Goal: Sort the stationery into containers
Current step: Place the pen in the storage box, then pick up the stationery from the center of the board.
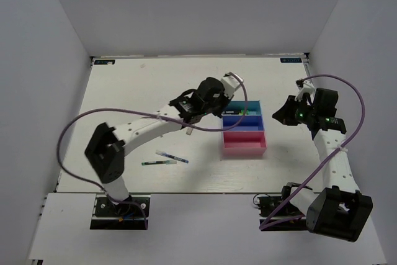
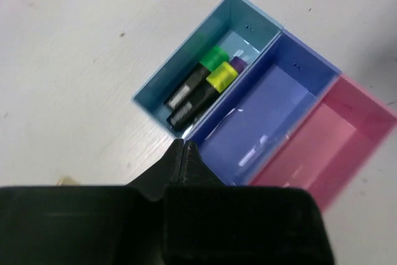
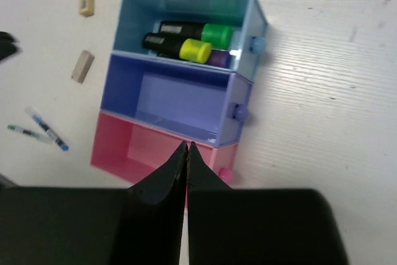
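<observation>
Two thin pens point(image 3: 46, 130) lie loose on the table point(image 3: 322, 60), apart from the trays. They are light, stiff and smooth (they roll easily), so pinch across the middle. Both highlighters point(image 3: 192, 49) sit in the light blue tray point(image 3: 124, 23). The left gripper point(image 2: 183, 153) and right gripper point(image 3: 187, 153) are closed, holding nothing.

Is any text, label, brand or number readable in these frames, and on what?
No text can be read.
Grey label on the green-capped highlighter: blurred.
Grey label on the yellow-capped highlighter: blurred.
Left dark sticker and right dark sticker at the table's far edge: too small.
</observation>
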Action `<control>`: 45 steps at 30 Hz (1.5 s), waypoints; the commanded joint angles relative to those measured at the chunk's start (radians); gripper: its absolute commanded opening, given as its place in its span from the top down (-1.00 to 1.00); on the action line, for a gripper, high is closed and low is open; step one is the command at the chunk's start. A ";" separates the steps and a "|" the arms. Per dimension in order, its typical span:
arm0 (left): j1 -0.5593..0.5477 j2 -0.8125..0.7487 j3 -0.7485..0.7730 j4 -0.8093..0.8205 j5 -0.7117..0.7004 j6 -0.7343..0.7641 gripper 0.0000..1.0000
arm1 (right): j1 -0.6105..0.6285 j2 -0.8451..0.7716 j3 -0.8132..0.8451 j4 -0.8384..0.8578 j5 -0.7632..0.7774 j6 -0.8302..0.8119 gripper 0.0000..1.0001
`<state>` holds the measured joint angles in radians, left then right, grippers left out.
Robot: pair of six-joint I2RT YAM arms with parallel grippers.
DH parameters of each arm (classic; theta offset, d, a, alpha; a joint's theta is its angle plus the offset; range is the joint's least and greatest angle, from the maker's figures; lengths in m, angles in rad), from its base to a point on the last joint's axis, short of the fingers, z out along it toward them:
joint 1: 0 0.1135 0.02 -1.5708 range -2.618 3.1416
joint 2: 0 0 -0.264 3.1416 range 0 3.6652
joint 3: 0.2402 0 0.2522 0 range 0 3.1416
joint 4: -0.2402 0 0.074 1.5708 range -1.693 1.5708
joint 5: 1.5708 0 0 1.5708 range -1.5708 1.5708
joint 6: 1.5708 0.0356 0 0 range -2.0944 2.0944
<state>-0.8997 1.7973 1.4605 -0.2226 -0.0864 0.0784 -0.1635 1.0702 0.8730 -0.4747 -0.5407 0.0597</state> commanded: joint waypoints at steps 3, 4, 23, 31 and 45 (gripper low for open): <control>0.060 -0.265 -0.124 -0.368 -0.187 -0.343 0.07 | 0.025 -0.004 -0.008 0.004 -0.304 -0.158 0.65; 0.082 -0.269 -0.165 -0.401 -0.173 -0.338 -0.14 | 0.041 0.003 0.000 -0.027 -0.318 -0.162 0.37; 0.160 0.168 0.028 -0.437 -0.227 -0.334 -0.26 | 0.105 0.014 0.020 -0.045 -0.222 -0.167 0.02; 0.205 0.189 -0.063 -0.394 -0.162 -0.387 -0.21 | 0.102 0.007 0.020 -0.042 -0.212 -0.175 0.00; 0.206 0.220 -0.124 -0.362 -0.070 -0.427 0.28 | 0.101 0.011 0.021 -0.036 -0.199 -0.155 -0.03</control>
<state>-0.6968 1.9976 1.3777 -0.5732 -0.1822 -0.3382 -0.0586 1.0992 0.8639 -0.5224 -0.7357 -0.0967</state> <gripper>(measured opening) 0.392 0.515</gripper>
